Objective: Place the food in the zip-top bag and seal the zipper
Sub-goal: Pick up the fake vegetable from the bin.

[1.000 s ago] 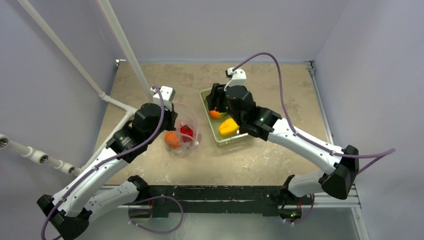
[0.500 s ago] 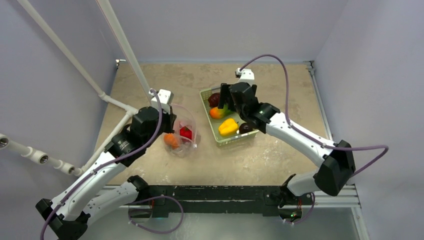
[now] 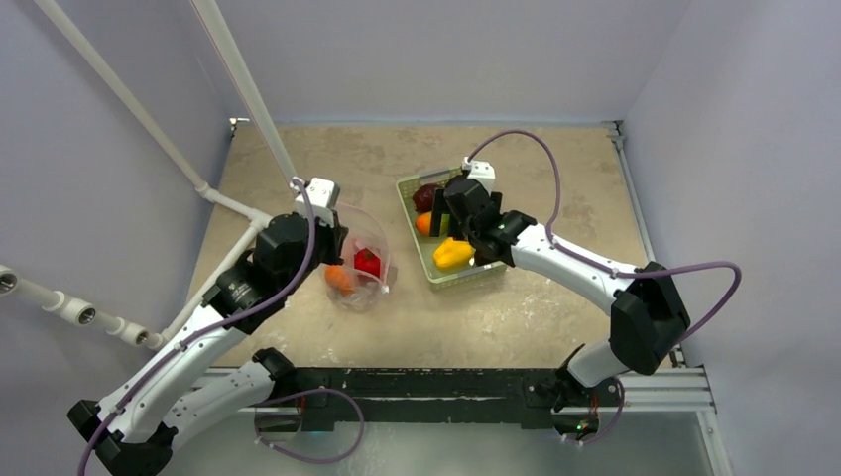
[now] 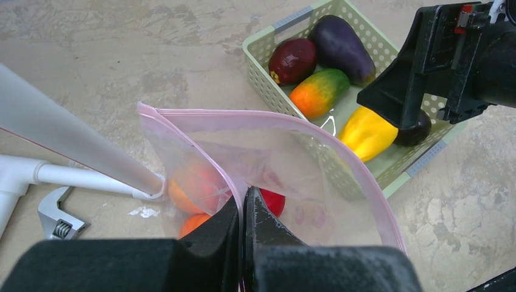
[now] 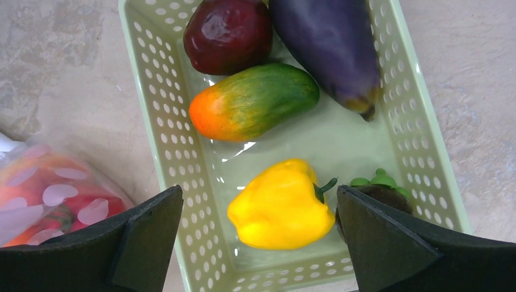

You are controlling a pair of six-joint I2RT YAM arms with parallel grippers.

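The zip-top bag (image 3: 362, 266) lies open on the table left of the pale green basket (image 3: 451, 282). My left gripper (image 4: 244, 204) is shut on the near edge of the bag's mouth and holds its pink zipper strip (image 4: 255, 114) open. A red fruit (image 4: 272, 202) and orange fruits (image 4: 185, 191) are inside. My right gripper (image 5: 258, 198) is open and empty, above the yellow pepper (image 5: 280, 207) in the basket (image 5: 146, 79). The basket also holds a dark red plum (image 5: 228, 33), a purple eggplant (image 5: 331, 45), an orange-green fruit (image 5: 252, 100) and a dark fruit with a green cap (image 5: 380, 187).
A white pipe frame (image 3: 248, 94) slants down to the table just left of the bag, and its foot (image 4: 73, 149) touches the bag's side. A metal wrench (image 4: 58, 218) lies by the pipe. Purple walls close in the table on three sides.
My right gripper has pulled back from the basket's far end to above the yellow pepper at the near end. The left gripper still holds the bag, shifted slightly.
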